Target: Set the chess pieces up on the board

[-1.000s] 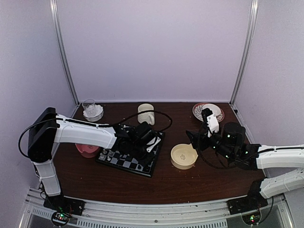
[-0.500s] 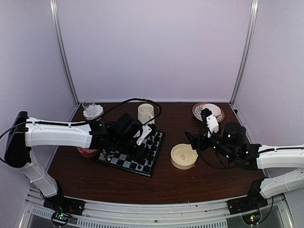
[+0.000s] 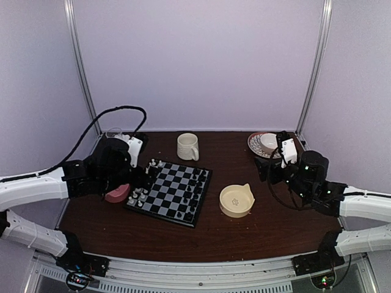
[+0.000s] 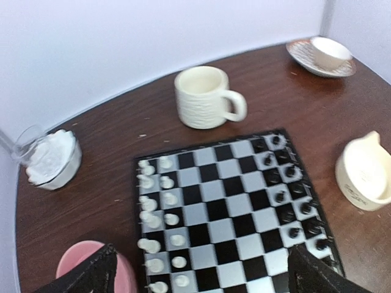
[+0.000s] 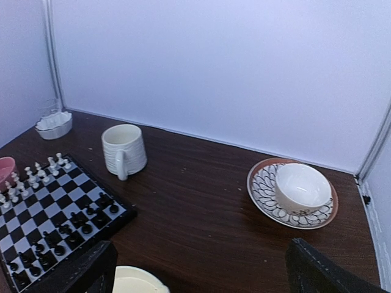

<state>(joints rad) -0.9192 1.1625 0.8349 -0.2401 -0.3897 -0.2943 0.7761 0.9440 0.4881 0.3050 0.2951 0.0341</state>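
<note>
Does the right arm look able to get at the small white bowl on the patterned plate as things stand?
Probably yes. The small white bowl sits on the patterned plate just ahead of the open right gripper, with nothing standing between them.

The chess pieces (image 4: 171,218) are too small to tell by kind.

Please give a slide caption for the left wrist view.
Board with white pieces along one side, black pieces opposite, mug beyond.

walls (image 3: 195,61): plain pale lilac | corner posts (image 3: 82,67): metal | table (image 3: 244,235): dark wood
</note>
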